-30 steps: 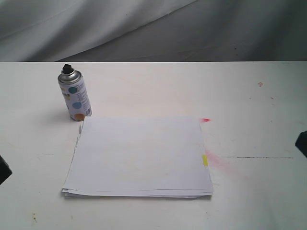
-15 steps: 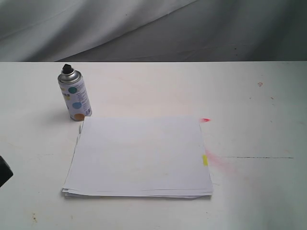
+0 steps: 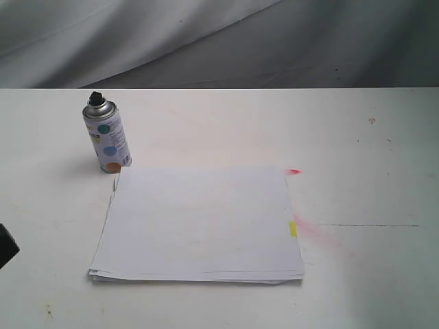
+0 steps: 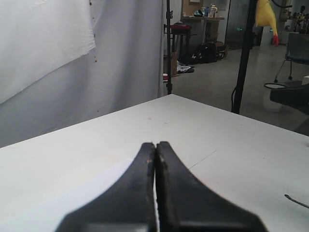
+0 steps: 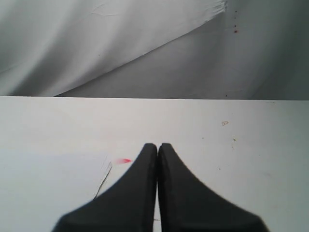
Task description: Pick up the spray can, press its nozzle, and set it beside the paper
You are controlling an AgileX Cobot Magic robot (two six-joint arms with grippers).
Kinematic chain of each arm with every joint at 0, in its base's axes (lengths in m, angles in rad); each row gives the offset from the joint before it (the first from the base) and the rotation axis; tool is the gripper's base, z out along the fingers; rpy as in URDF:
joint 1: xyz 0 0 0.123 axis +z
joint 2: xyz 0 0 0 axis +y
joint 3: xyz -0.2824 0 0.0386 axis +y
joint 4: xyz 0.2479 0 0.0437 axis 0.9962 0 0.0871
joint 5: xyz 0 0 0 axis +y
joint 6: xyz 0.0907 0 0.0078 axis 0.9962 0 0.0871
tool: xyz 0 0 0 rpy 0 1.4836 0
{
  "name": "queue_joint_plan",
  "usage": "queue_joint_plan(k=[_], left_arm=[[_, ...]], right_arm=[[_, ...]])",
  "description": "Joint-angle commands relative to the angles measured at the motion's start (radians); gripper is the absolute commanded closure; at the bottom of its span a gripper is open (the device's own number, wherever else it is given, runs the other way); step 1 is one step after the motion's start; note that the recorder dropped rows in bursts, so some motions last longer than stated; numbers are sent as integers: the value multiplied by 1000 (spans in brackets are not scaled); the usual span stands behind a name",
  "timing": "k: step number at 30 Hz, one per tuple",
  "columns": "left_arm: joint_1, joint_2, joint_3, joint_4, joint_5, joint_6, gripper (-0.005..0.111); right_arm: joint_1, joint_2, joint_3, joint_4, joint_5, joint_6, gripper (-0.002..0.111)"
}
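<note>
Nearest the wrist cameras, the left gripper (image 4: 155, 145) is seen with its two black fingers pressed flat together and nothing held between them, raised over bare white table (image 4: 231, 159). The right gripper (image 5: 157, 146) is likewise seen fully closed and empty, pointed across the table toward the grey cloth backdrop (image 5: 145, 43). In the exterior view a small dark shape (image 3: 5, 244) is cut off by the left edge; too little of it is shown for it to be identified. The paper (image 3: 199, 223) is laid flat in the middle of the table, its near edge slightly fanned so that several sheets can be made out. A small yellow tab (image 3: 293, 229) is found on its right edge, with a faint pink smear (image 3: 317, 234) on the table just beside it and a thin dark line (image 3: 374, 225) running off to the right. Farther back, a red mark (image 3: 293, 171) is seen at the far right corner of the sheets. The spray can (image 3: 107, 140) is stood upright just beyond the far left corner of the paper; whether it touches the sheets cannot be told. Its nozzle (image 3: 95, 96) is uncovered on top, and the can is well apart from both grippers. Behind the table's far edge, the draped cloth fills the rest of the scene.
</note>
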Motion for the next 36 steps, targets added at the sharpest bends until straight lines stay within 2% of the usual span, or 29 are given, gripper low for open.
queue_joint_plan(k=[1, 15, 18, 21, 23, 29, 36], left_arm=[[-2, -3, 4, -6, -4, -7, 107], [-2, -3, 4, -6, -4, -3, 107], [-2, -3, 0, -8, 31, 0, 107], [-2, -3, -25, 51, 139, -200, 107], [-2, -3, -30, 51, 251, -259, 107], [-2, -3, -33, 51, 436, -248, 107], [-2, -3, -33, 51, 463, -224, 107]], right_arm=[[-8, -26, 8, -38, 53, 23, 108], [-8, -26, 8, -38, 75, 23, 108], [-8, -26, 8, -38, 75, 23, 108], [-8, -26, 8, -38, 75, 23, 108], [-8, -26, 8, -38, 75, 23, 108], [-8, -26, 8, -38, 75, 23, 108], [-8, -26, 8, -38, 75, 23, 108]])
